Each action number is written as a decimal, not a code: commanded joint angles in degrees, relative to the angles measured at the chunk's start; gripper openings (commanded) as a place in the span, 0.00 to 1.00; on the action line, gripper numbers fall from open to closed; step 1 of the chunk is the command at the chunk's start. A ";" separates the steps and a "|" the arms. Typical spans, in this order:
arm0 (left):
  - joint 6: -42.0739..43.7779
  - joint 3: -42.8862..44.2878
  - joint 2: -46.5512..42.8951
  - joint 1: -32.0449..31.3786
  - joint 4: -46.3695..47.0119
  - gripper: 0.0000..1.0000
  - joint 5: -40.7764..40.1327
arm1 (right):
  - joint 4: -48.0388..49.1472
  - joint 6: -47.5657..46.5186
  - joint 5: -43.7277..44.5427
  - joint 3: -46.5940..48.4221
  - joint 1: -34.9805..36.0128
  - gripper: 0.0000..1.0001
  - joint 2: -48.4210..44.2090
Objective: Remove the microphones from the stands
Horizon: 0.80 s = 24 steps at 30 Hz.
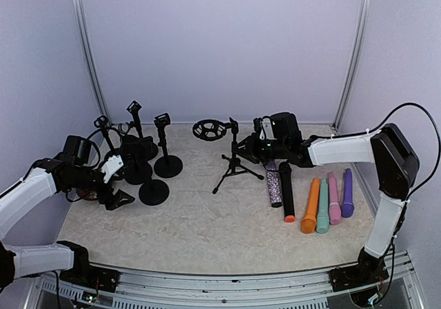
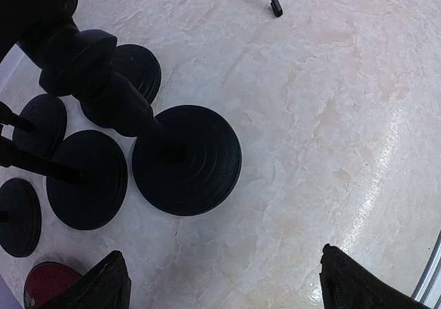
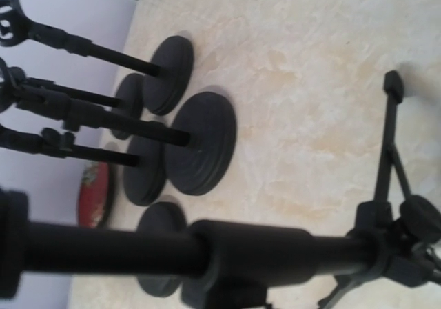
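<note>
**Right arm at the tripod stand, left arm by the round bases**

Top external: The right arm (image 1: 344, 149) stretches across the worktop (image 1: 207, 226) to the tripod stand (image 1: 234, 158). The right jaws are just beside the stand's pole. From above I cannot tell whether they are clenched on it or clear of it. A ring-shaped shock mount (image 1: 209, 130) sits near the top of the stand, on its left. Whether a microphone sits on the stand cannot be made out. Six microphones (image 1: 322, 205) lie side by side on the worktop to the right of the stand: sparkly, black, orange, teal, pink and purple. The left arm (image 1: 27, 195) is at the cluster of round-base stands (image 1: 154, 192) on the left.

Left wrist: The left jaws are released. Their fingertips (image 2: 103, 288) stand wide apart in the bottom corners, with bare worktop between them and nothing held. The largest round base (image 2: 186, 161) lies just beyond them, and a red disc (image 2: 48, 278) shows at the lower left edge.

Right wrist: The tripod stand's pole (image 3: 275, 254) runs across the bottom of the frame, very close and blurred. Its hub and legs (image 3: 413, 233) are at the right. The arm's own fingers cannot be made out here, so the state of the right jaws cannot be told. Beyond the pole stand the round bases (image 3: 200, 143) and the red disc (image 3: 93, 192).
</note>
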 commanded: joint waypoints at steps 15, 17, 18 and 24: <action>0.55 3.23 1.33 0.50 -0.89 0.93 0.46 | -24.25 -23.31 32.24 10.23 8.81 0.00 0.60; 0.57 3.25 1.34 0.54 -0.96 0.93 0.44 | -25.52 -25.33 36.85 11.11 10.26 0.01 1.06; 0.51 3.23 1.35 0.49 -0.97 0.92 0.44 | -25.78 -26.03 38.97 11.10 10.93 0.01 1.11; 0.51 3.23 1.43 0.49 -1.13 0.93 0.44 | -22.26 -30.46 44.09 8.97 13.24 0.19 -0.47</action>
